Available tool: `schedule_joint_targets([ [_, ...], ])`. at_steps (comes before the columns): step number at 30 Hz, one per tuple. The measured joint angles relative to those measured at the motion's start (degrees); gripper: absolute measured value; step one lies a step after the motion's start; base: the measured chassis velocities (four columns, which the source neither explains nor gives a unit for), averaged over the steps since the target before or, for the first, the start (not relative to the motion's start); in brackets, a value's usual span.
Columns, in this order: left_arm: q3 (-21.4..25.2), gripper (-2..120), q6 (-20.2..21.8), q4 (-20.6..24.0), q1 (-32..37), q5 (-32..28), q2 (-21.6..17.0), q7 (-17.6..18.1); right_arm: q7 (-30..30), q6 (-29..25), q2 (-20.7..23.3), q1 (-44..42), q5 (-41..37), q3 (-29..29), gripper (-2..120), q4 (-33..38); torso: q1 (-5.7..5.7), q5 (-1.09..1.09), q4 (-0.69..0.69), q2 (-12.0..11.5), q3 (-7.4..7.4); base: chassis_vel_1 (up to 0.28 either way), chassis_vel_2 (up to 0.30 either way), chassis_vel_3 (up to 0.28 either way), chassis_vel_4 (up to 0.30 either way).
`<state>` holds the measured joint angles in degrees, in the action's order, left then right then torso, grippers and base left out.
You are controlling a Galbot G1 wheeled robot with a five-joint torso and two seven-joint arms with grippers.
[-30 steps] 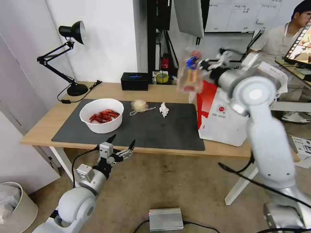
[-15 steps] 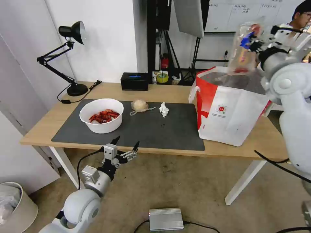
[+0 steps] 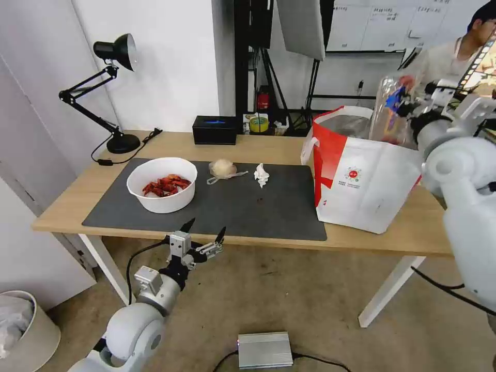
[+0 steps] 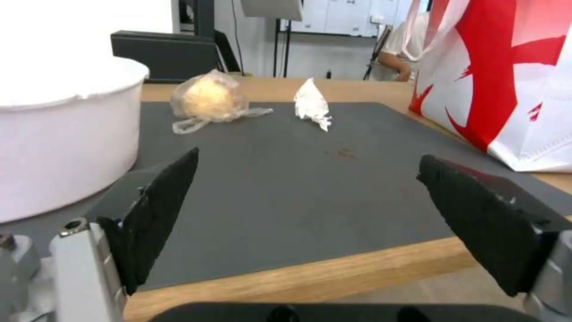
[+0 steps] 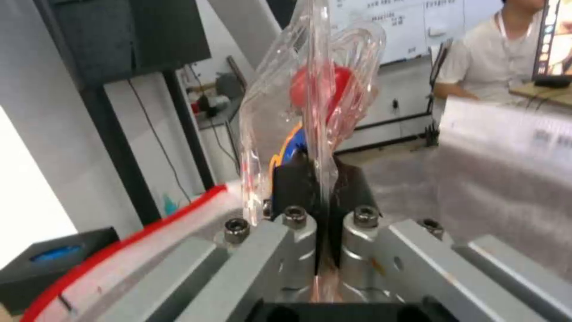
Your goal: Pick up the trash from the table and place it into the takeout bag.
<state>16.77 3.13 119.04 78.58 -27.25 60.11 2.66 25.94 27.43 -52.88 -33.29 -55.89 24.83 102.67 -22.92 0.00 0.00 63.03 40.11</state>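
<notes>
Over the takeout bag [image 3: 361, 181], the right pincer [image 3: 408, 106] clamps the clear tray [image 3: 388, 111]; left pincer [image 3: 204, 233] gapes wide near the bowl [image 3: 161, 186].

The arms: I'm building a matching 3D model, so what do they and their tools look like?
Both arms are pale grey-white with rounded joint housings and black cables. The left tool has pointed black fingers on a silver metal base. The right tool has black pads on bolted silver brackets.

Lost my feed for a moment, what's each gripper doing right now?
Left gripper: open, empty, just above the table's front edge.
Right gripper: shut on the clear tray, over the takeout bag.
</notes>
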Motion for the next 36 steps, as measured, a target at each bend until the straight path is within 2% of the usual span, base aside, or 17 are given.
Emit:
schedule_joint_targets([
  [11,1.6,100,0.0,0.8,0.7,-0.6,-1.9,0.1,2.5,0.9,-2.2,-2.1,-1.3,0.9,2,2.6,0.0,0.01,0.01,0.0,0.0,0.0,0.0,0.0,0.0],
  [12,1.6,100,0.0,0.8,0.8,-0.6,-2.0,0.1,3.1,1.5,-2.6,-2.8,-1.7,1.4,9,3.3,0.0,0.01,0.01,0.0,0.0,0.0,0.0,0.0,0.0],
  [14,1.5,100,0.0,0.7,0.8,-0.6,-2.0,0.1,3.7,1.9,-2.8,-3.4,-2.3,1.7,12,4.0,0.0,0.01,0.01,0.0,0.0,0.0,0.0,0.0,0.0],
  [16,0.9,100,0.1,0.5,0.4,-0.5,-2.0,0.1,4.4,2.6,-2.8,-5.2,-3.0,2.6,22,5.7,0.0,0.01,0.01,0.0,0.0,0.0,0.0,0.0,0.0],
  [17,0.9,100,0.1,0.5,0.4,-0.5,-2.0,0.1,4.4,2.6,-2.8,-5.2,-3.0,2.6,22,5.7,0.0,0.01,0.01,0.0,0.0,0.0,0.0,0.0,0.0],
  [20,0.3,100,0.2,0.4,-0.3,-0.5,-2.0,0.1,4.5,2.8,-1.8,-7.1,-3.3,3.8,37,6.9,0.0,0.01,-0.01,0.0,0.0,0.0,0.0,0.0,0.0],
  [21,0.3,100,0.2,0.4,-0.3,-0.5,-2.0,0.1,4.5,2.8,-1.8,-7.1,-3.3,3.8,37,6.9,0.0,0.01,-0.01,0.0,0.0,0.0,0.0,0.0,0.0],
  [24,0.0,100,0.3,0.4,-0.4,-0.5,-2.0,0.1,4.4,2.9,-0.7,-8.1,-4.0,4.7,51,7.5,0.0,0.0,0.0,0.0,0.0,0.0,0.0,0.0,0.0],
  [25,0.0,100,0.3,0.4,-0.4,-0.5,-2.0,0.1,4.4,2.9,-0.7,-8.1,-4.0,4.7,51,7.5,0.0,0.0,0.0,0.0,0.0,0.0,0.0,0.0,0.0],
  [27,0.0,100,0.3,0.4,-0.3,-0.4,-2.0,0.1,4.2,3.0,0.0,-8.5,-4.8,5.0,62,8.1,0.0,0.0,0.0,0.0,0.0,0.0,0.0,0.0,0.0],
  [29,0.0,100,0.3,0.4,-0.3,-0.4,-2.0,0.1,4.1,3.0,0.2,-8.6,-5.0,5.1,65,8.4,0.0,0.0,0.0,0.0,0.0,0.0,0.0,0.0,0.0],
  [31,0.0,100,0.4,0.5,-0.2,-0.4,-2.0,0.1,3.6,2.9,0.4,-8.9,-5.9,5.2,78,9.4,0.0,0.0,0.0,0.0,0.0,0.0,0.0,0.0,0.0],
  [33,0.0,100,0.4,0.6,-0.2,-0.4,-2.0,0.1,3.5,2.9,0.5,-8.9,-6.1,5.2,79,9.7,0.0,0.0,0.0,0.0,0.0,0.0,0.0,0.0,0.0],
  [36,0.3,100,0.4,0.9,0.1,-0.3,-2.0,0.3,1.0,0.9,0.8,-9.0,-8.9,5.2,93,11.8,0.0,0.0,0.0,0.0,0.0,0.0,0.0,0.0,0.0],
])
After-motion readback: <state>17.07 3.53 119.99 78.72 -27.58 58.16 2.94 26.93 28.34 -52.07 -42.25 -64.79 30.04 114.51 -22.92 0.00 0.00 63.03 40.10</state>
